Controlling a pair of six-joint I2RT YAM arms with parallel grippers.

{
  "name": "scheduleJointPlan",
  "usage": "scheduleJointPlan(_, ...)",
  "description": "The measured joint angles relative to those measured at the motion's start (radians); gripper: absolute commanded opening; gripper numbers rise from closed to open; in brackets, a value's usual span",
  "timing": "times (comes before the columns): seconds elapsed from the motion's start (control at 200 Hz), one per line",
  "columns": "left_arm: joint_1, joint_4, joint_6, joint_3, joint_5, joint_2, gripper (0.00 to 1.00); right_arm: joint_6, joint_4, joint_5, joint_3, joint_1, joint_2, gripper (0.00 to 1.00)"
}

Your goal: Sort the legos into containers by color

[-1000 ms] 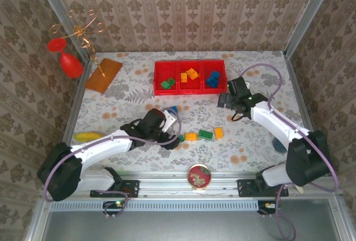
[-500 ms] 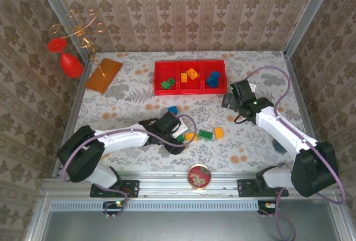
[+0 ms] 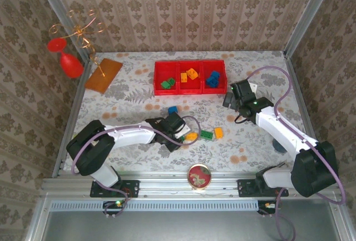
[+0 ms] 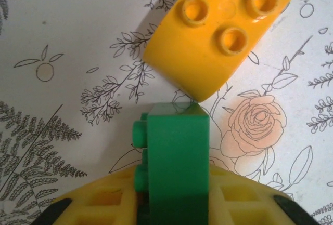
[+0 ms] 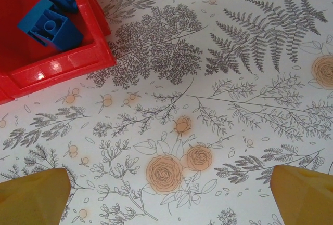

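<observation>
My left gripper (image 3: 178, 136) is low over the table and shut on a green lego (image 4: 177, 157), which stands on edge between the yellow fingers (image 4: 99, 204). An orange-yellow lego (image 4: 218, 32) lies just beyond it, corner to corner. In the top view that orange lego (image 3: 191, 136), another green one (image 3: 207, 134), a second orange one (image 3: 218, 132) and a blue one (image 3: 173, 109) lie loose on the cloth. The red containers (image 3: 190, 92) hold green, orange and blue legos, one color per bin. My right gripper (image 5: 166, 199) is open over bare cloth beside the bin with blue legos (image 5: 49, 25).
An orange-brown board (image 3: 104, 74) and a red goblet on a wire stand (image 3: 68, 62) sit at the back left. A round tin (image 3: 199, 175) rests at the near edge between the arm bases. Metal frame rails border the floral table.
My left gripper came down onto the green lego beside the orange one and closed on it. The right arm drew slightly right, away from the bins, staying open.
</observation>
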Motion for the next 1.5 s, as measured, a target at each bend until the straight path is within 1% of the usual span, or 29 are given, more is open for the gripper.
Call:
scheduleJointPlan(0.215, 0.0, -0.026, 0.0, 0.001, -0.041, -0.018, 0.18, 0.003, 0.0, 0.006, 0.0, 0.0, 0.0, 1.0)
scheduleJointPlan(0.415, 0.01, -0.044, -0.003, 0.003, -0.082, -0.116, 0.18, 0.011, 0.0, 0.007, 0.0, 0.0, 0.0, 1.0)
scheduleJointPlan(0.685, 0.094, -0.103, -0.06, 0.101, -0.217, -0.212, 0.2, 0.026, 0.001, 0.007, -0.011, 0.0, -0.026, 1.0)
scheduleJointPlan(0.805, 0.138, -0.101, -0.081, 0.136, -0.246, -0.245, 0.21, 0.029, 0.0, 0.007, -0.027, 0.0, -0.048, 1.0)
scheduleJointPlan(0.975, 0.241, -0.07, -0.119, 0.144, -0.235, -0.283, 0.23, 0.033, 0.0, 0.007, -0.032, 0.0, -0.064, 1.0)
scheduleJointPlan(1.16, 0.378, -0.019, -0.155, 0.148, -0.175, -0.28, 0.23, 0.034, 0.0, 0.006, -0.033, 0.0, -0.073, 1.0)
scheduleJointPlan(1.275, 0.443, -0.004, -0.159, 0.192, -0.138, -0.237, 0.23, 0.038, 0.0, 0.006, -0.034, 0.0, -0.073, 1.0)
scheduleJointPlan(1.5, 0.535, 0.042, -0.16, 0.293, -0.063, -0.116, 0.23, 0.044, 0.0, 0.006, -0.034, 0.0, -0.073, 1.0)
